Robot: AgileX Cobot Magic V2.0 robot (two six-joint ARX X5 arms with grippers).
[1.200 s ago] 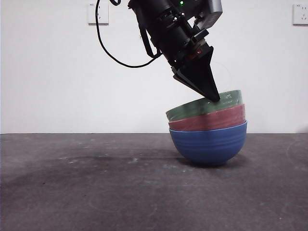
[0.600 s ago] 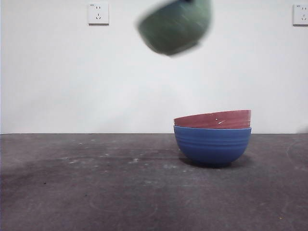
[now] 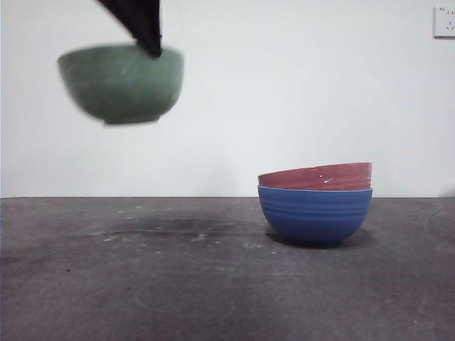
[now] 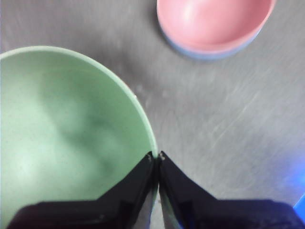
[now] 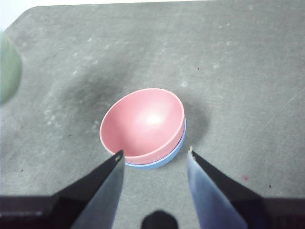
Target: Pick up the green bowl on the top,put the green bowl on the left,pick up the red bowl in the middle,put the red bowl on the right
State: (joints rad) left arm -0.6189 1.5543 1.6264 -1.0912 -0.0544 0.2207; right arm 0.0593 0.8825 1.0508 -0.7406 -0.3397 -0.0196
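Pinching green bowl (image 4: 62,129) rim: left end effector (image 4: 156,156)

Three bowls in all, one green bowl (image 3: 121,83), one red bowl (image 3: 316,175), one blue bowl (image 3: 315,215), two grippers, the left gripper (image 4: 157,155) and the right gripper (image 5: 154,155), one wall socket (image 3: 444,21), one table (image 3: 142,284)

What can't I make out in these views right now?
- Front view: the left gripper is cut off by the top edge; the green bowl is motion-blurred.
- Left wrist view: the jaws hide that bowl's near rim.
- All views: the red bowl hides the blue bowl's inside.
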